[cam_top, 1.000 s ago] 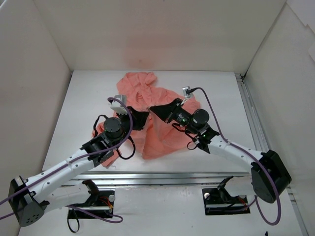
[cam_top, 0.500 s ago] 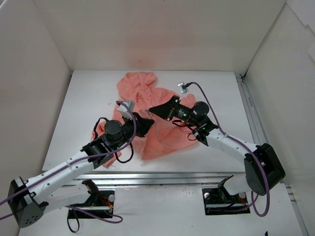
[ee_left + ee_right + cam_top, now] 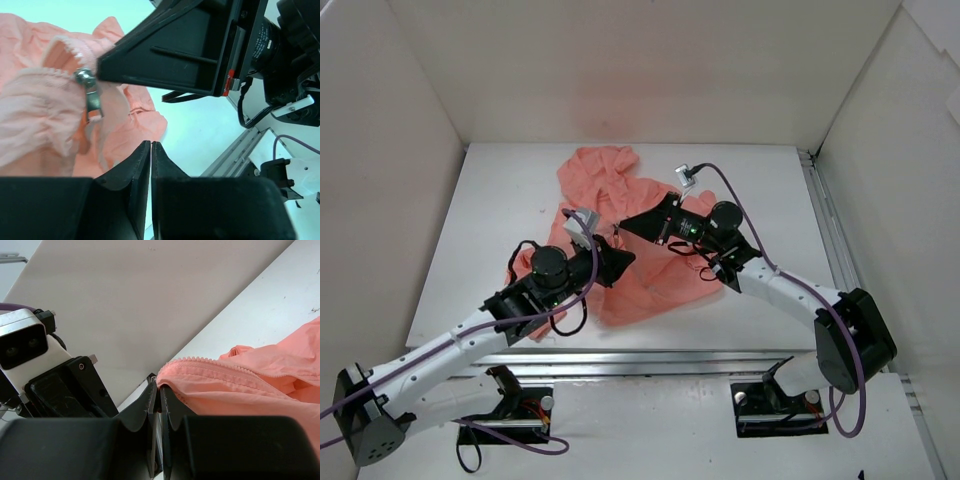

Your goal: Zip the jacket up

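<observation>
The salmon-pink jacket [image 3: 605,178] lies crumpled on the middle of the white table [image 3: 485,225]. My right gripper [image 3: 624,224] is shut on its zip edge and holds that edge up off the table. In the right wrist view the toothed zip edge [image 3: 215,363] drapes over my right gripper [image 3: 160,386]. The left wrist view shows the metal zip slider [image 3: 89,89] hanging from the lifted jacket [image 3: 35,115], just left of the right gripper's finger [image 3: 170,55]. My left gripper [image 3: 151,145] is shut with nothing in it, below and right of the slider [image 3: 623,260].
White walls enclose the table at the back and both sides. A metal rail [image 3: 650,358] runs along the near edge and another [image 3: 828,230] along the right side. The left arm's white wrist camera [image 3: 22,342] sits close to the right gripper.
My left gripper has swung right and toward the near edge, coming under the lifted zip edge. My right gripper has stayed nearly in place, still holding the jacket.
</observation>
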Action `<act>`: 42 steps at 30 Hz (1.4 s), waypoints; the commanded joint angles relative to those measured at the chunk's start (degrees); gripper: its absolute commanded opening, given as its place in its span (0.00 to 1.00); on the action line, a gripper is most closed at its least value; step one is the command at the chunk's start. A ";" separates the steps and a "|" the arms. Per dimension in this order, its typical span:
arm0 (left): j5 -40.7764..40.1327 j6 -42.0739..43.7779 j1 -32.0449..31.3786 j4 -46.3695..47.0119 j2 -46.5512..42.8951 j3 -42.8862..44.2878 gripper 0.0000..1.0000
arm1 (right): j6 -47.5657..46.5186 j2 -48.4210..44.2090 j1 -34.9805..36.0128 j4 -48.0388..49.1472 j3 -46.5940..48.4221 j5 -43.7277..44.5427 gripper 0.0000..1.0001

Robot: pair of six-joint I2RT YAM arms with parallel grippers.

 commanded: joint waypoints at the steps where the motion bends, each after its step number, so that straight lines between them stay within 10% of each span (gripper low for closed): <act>1: -3.73 1.51 -0.25 -3.13 -4.04 3.64 0.03 | -0.52 -0.55 -0.27 2.91 2.67 -1.33 0.00; 9: -12.09 3.00 -0.25 -12.55 -8.44 5.67 0.32 | -0.96 -0.63 -0.01 2.30 2.85 -0.98 0.00; 29: -25.46 -21.16 -0.25 -10.62 -11.25 2.42 0.61 | -1.40 -1.69 0.26 1.94 2.41 -1.16 0.00; 42: -21.51 -28.55 3.26 -3.68 -8.53 0.31 0.58 | -1.84 -2.31 0.52 1.94 2.32 -1.16 0.00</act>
